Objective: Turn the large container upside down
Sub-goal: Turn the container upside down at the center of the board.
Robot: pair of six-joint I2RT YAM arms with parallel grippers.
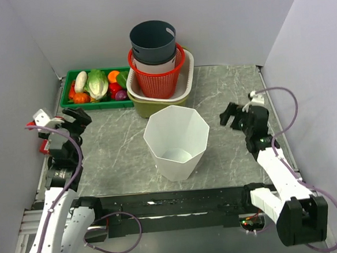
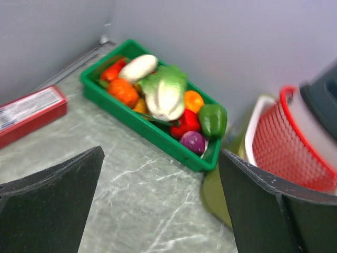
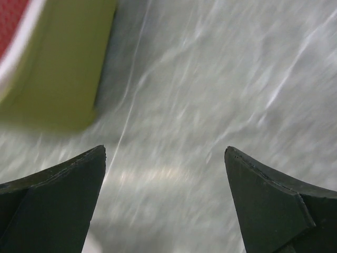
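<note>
Container [image 1: 177, 138] stands mouth-up between wide-open left gripper [image 1: 78, 118] and right gripper [image 1: 231, 115]

The left arm [image 1: 50, 213] and right arm [image 1: 279, 174] wore white shells over black joints. Purple cables [image 1: 79, 159] looped along both. The left gripper [image 1: 77, 117] and right gripper [image 1: 231, 115] had black wedge-shaped fingers [image 2: 50, 205].

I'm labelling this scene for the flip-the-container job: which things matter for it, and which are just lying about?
For the job: large white container, upright, mouth up; left pincer and right pincer, both open, holding nothing.
Lying about: green tray of vegetables; stack of baskets; red box.
</note>
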